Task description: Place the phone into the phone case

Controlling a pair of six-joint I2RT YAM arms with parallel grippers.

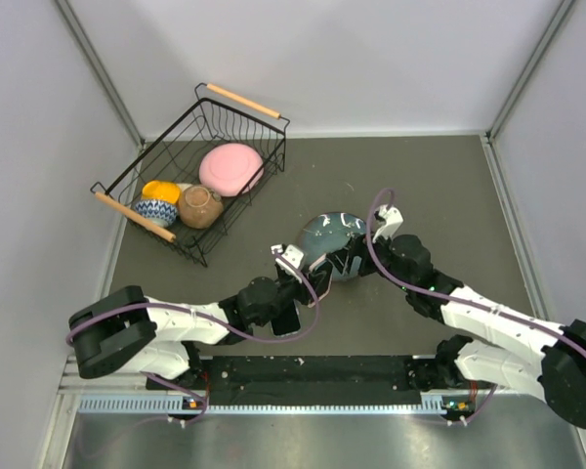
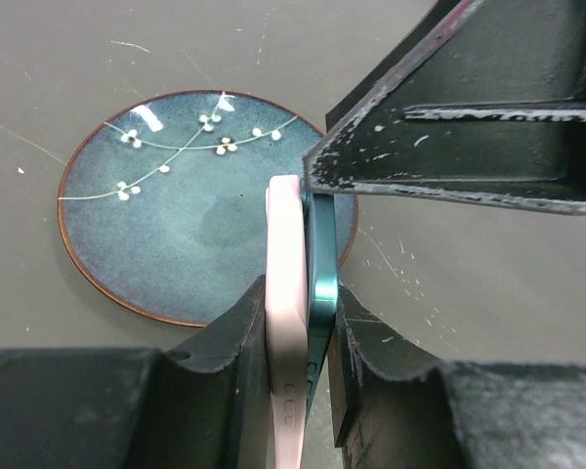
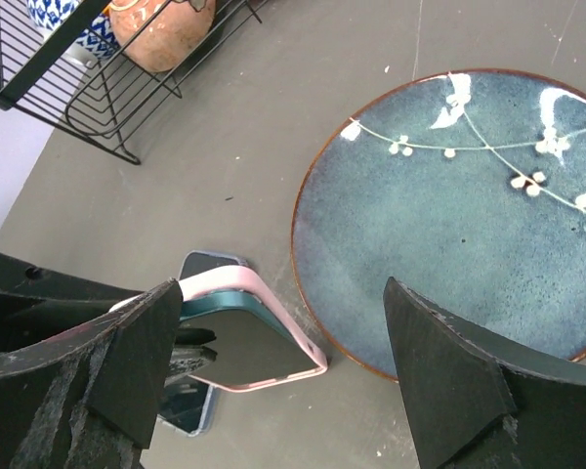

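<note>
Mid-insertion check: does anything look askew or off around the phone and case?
Yes. In the left end effector, the phone lies against the case rather than flush inside it. Its teal side shows fully beside the pink rim, and its top end stops short of the case's. Nothing looks spilled or broken.

Table [image 1: 420,176] is a flat dark grey-brown top, scuffed with white scratches and specks, boxed in by pale walls on three sides. Directly on it: a black wire dish basket with wooden handles [image 1: 244,101] at the far-left corner, and a round blue-green plate with a white blossom-branch pattern and brown rim [image 1: 322,234] near the middle, well apart from the basket. Also a flat grey-blue slab with rounded corners [image 3: 207,264] lies just beside the plate's rim, mostly hidden, can't tell what it is
</note>
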